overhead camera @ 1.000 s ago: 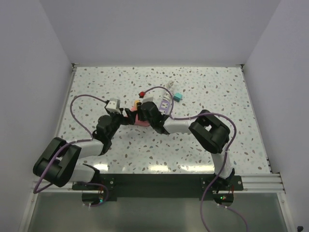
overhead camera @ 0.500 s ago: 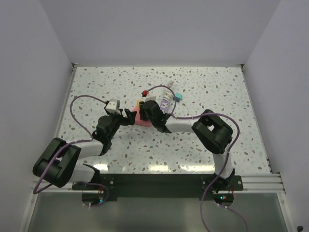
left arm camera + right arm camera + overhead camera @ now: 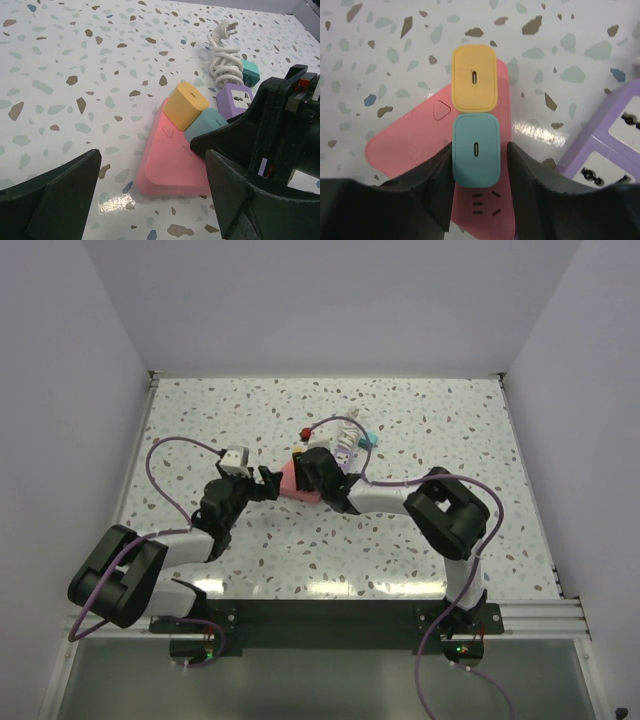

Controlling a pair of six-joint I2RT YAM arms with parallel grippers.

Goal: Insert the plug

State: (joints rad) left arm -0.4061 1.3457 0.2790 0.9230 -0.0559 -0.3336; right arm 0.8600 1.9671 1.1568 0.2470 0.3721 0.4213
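A pink power strip [image 3: 405, 140] lies flat on the speckled table. A yellow plug [image 3: 474, 78] and a teal plug [image 3: 475, 149] sit in it side by side. My right gripper [image 3: 477, 170] straddles the teal plug; its left finger touches the plug's side and a strip of pink shows before the right finger. My left gripper [image 3: 150, 200] is open wide, with the near corner of the pink strip [image 3: 167, 160] between its fingers, not touching. In the top view both grippers meet over the strip [image 3: 291, 480] at the table's middle.
A purple power strip [image 3: 346, 448] lies just right of the pink one, close to my right gripper. Beyond it lie a coiled white cable [image 3: 225, 50] and a small teal adapter [image 3: 250, 72].
My right gripper and the pink strip have shifted slightly away and to the right. The purple strip and the white cable have moved the same way. The left arm has barely moved.
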